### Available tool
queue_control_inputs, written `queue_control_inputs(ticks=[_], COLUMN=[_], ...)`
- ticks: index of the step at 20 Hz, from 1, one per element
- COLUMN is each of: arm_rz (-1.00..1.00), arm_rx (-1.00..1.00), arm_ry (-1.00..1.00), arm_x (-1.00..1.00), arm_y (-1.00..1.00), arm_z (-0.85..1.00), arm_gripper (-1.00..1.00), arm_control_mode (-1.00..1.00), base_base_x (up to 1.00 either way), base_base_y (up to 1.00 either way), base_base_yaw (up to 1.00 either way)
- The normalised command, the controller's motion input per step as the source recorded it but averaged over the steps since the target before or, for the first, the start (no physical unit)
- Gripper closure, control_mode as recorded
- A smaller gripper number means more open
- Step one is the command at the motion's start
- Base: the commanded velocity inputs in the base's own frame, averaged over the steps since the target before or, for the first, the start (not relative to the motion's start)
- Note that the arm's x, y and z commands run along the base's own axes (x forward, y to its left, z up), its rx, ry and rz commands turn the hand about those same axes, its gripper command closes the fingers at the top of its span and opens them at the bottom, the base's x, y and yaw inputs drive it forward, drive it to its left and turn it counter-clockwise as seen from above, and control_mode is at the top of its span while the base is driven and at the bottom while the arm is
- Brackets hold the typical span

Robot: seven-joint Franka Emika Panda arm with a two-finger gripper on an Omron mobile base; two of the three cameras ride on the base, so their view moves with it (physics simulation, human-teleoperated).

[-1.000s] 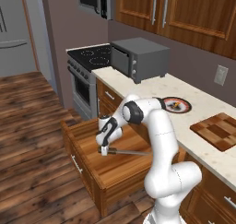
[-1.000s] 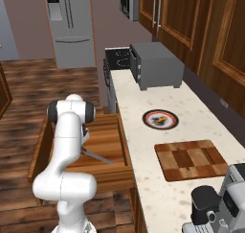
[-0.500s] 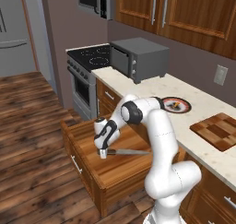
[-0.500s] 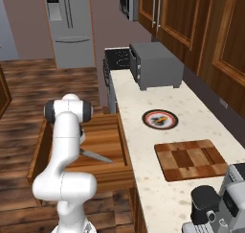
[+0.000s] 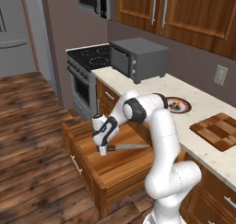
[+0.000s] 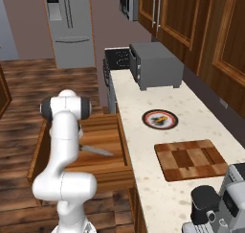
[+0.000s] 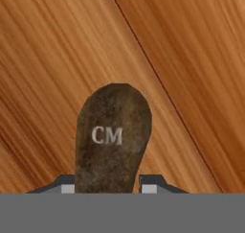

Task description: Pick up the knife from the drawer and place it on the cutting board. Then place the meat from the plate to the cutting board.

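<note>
Hand view: dark brown knife (image 7: 113, 136) handle with "CM" on it sits right between the two tool fingertips (image 7: 152, 185), wood-grain drawer (image 7: 52, 50) floor behind it. Fingers sit against both sides of the handle, so tool clenched on the knife handle.

Left base view: tool (image 5: 103, 149) low inside the open drawer (image 5: 124, 165), at the handle end of the knife (image 5: 123, 147); grey blade runs away from the tool toward the desk side, roughly level. Cannot tell if the knife is lifted or resting on the drawer floor.

Right base view: knife (image 6: 95, 150) blade pokes out beside the arm, over the drawer (image 6: 103, 157) floor. Plate (image 6: 160, 118) on the desk (image 6: 143, 179), well apart from the tool, with the small orange-dark meat (image 6: 161, 117) on it. Checkered cutting board (image 6: 193, 158) further along the desk, near the plate, nothing on it. Left base view has plate (image 5: 179, 104) and cutting board (image 5: 219, 130) beyond the arm.
</note>
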Motion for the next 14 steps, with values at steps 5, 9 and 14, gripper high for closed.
queue_control_inputs(ticks=[5, 9, 14], arm_rz=[0.06, 0.03, 0.00], arm_rx=[-0.02, -0.06, -0.10], arm_ry=[0.06, 0.11, 0.03], arm_x=[-0.28, -0.46, -0.53], arm_y=[0.06, 0.29, 0.29], arm_z=[0.80, 0.55, 0.27], arm_gripper=[1.00, 1.00, 1.00], arm_control_mode=[-1.00, -1.00, -1.00], base_base_x=[0.00, 0.00, 0.00], base_base_y=[0.00, 0.00, 0.00], base_base_yaw=[0.00, 0.00, 0.00])
